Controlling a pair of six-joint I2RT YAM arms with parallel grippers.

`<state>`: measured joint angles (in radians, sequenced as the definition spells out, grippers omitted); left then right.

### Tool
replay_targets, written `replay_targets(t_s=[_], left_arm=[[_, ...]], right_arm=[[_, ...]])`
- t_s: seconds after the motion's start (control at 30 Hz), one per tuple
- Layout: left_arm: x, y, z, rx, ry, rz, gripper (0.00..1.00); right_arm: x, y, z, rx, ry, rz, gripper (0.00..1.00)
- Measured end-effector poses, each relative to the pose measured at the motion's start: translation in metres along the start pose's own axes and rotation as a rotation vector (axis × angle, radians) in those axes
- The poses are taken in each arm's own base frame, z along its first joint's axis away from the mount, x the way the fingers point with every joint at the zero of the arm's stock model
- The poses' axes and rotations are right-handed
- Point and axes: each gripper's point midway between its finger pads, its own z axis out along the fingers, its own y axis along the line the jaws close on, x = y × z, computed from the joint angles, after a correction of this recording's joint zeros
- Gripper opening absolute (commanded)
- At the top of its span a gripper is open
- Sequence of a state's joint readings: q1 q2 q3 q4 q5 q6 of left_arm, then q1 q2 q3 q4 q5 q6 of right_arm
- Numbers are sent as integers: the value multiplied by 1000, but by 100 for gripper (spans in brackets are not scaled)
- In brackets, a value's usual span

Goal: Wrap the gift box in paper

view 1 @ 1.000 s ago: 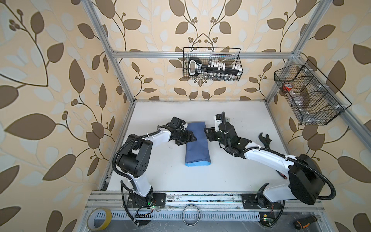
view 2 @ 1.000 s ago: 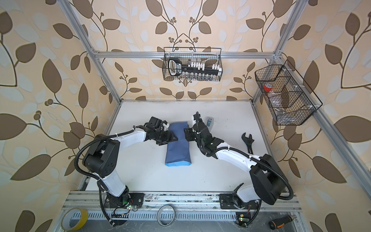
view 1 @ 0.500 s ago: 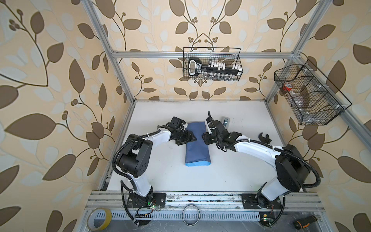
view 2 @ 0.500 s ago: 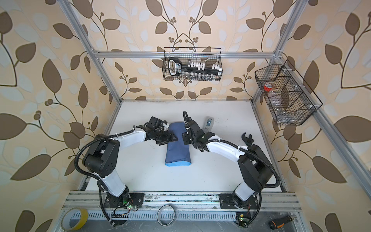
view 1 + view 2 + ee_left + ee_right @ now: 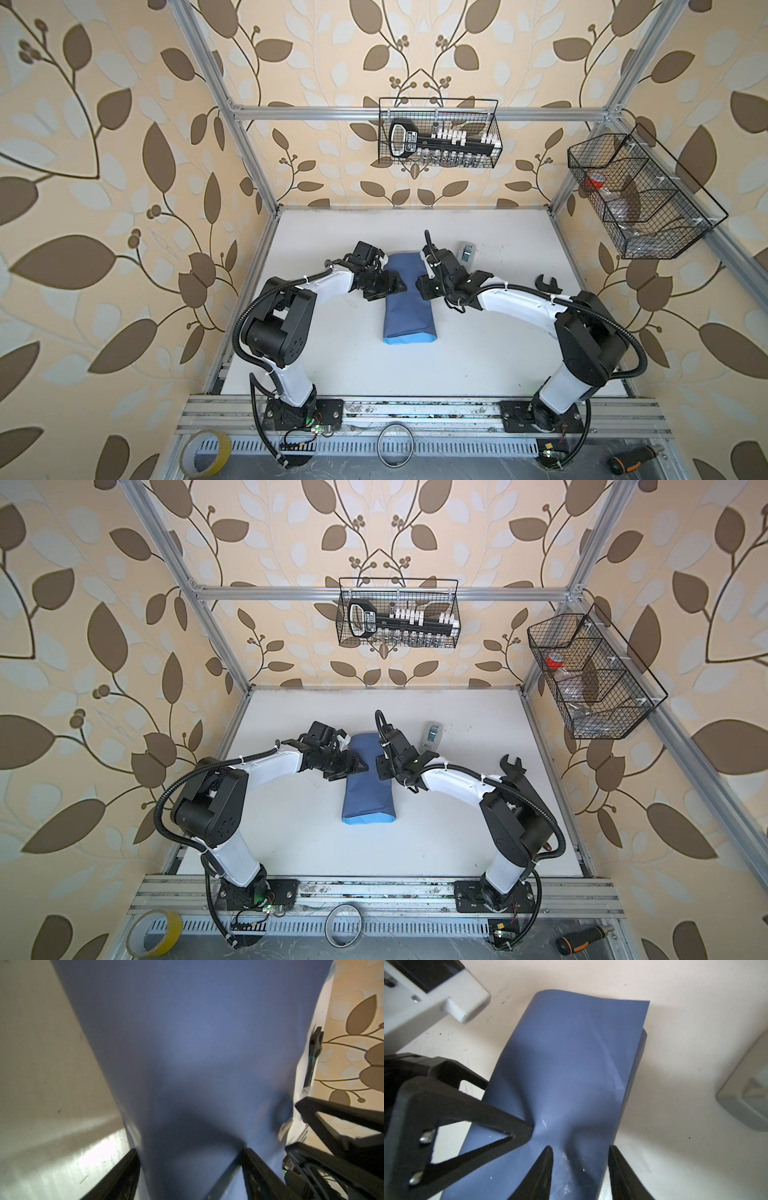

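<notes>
Mid-frame, the paper (image 5: 409,309) lies folded over the hidden gift box. Your left gripper (image 5: 388,289) presses it wide-jawed; your right gripper (image 5: 580,1151), half-open, straddles a pucker, and closing there may crease or tear it.

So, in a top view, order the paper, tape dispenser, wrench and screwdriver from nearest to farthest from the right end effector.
1. paper, under the right end effector.
2. tape dispenser, just behind it.
3. wrench, right edge of the table.
4. screwdriver, front-right, off it.
</notes>
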<state>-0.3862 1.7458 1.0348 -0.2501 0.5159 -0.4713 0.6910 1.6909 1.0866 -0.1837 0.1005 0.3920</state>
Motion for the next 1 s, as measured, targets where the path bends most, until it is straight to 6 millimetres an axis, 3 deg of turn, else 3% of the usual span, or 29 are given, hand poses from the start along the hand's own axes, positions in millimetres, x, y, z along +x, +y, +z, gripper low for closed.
replay_targets(t_s=[0.73,1.0], left_arm=[[0,0,0,0,2,0,76],[0,0,0,0,3,-1,77]], right_arm=[[2,-4,13,-51,12,74,45],[4,-5,22,-133,-1,167,54]])
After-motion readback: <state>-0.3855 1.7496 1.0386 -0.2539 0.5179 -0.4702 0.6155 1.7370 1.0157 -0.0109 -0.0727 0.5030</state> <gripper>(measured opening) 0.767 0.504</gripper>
